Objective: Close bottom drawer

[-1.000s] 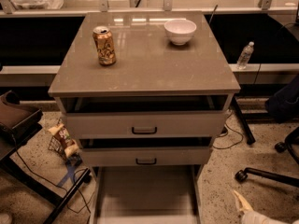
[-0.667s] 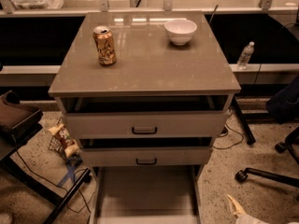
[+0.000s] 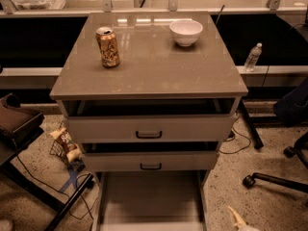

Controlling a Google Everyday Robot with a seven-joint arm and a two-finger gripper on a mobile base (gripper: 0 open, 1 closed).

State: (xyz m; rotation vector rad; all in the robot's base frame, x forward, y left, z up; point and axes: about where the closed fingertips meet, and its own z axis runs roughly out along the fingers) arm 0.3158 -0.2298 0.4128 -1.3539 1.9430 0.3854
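Note:
The bottom drawer (image 3: 151,196) is pulled far out of the grey-beige cabinet (image 3: 149,71). I see its deep plain tray running to the lower edge of the view; its front panel and handle are cut off below. Above it sit the mid-sized drawer front (image 3: 150,161) and the taller top drawer front (image 3: 149,128), each with a black handle and each slightly out. My gripper (image 3: 237,219) shows only as a pale tip at the bottom right, to the right of the bottom drawer's tray and apart from it.
A drink can (image 3: 108,47) and a white bowl (image 3: 186,32) stand on the cabinet top. A water bottle (image 3: 252,57) stands on the right ledge. An office chair base (image 3: 274,179) is on the floor right; a snack bag (image 3: 65,143) and black stand legs (image 3: 57,203) are left.
The gripper tip has moved a little to the left and lower at the bottom right. The drawers and the things on top have not moved.

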